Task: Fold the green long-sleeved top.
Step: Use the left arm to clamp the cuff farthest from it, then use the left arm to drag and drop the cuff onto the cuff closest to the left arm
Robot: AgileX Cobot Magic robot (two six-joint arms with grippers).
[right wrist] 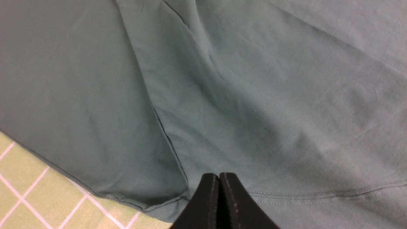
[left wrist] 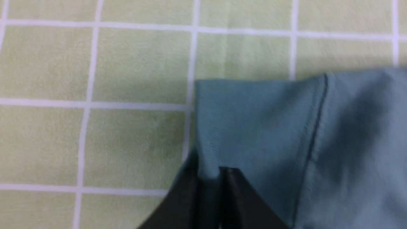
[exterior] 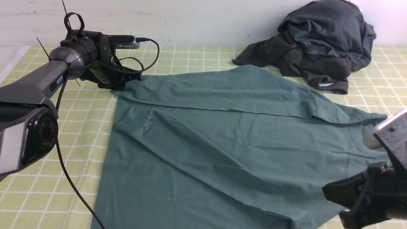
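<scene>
The green long-sleeved top (exterior: 222, 133) lies spread over the middle of the table, with both sleeves folded across its body. The upper sleeve runs to the far left, where my left gripper (exterior: 122, 83) sits at its end. In the left wrist view that gripper (left wrist: 208, 171) is closing on the ribbed cuff (left wrist: 254, 121), with teal cloth between the two dark fingers. My right gripper (exterior: 332, 198) hovers at the near right over the top's edge. Its fingers (right wrist: 219, 176) are pressed together with nothing between them, above a stitched seam of the top (right wrist: 254, 95).
A heap of dark charcoal-grey garments (exterior: 318, 47) lies at the back right, touching the top's far edge. A green checked tablecloth (exterior: 82, 121) covers the table. A pale wall stands behind. The left arm's black cable (exterior: 73, 187) hangs over the near left.
</scene>
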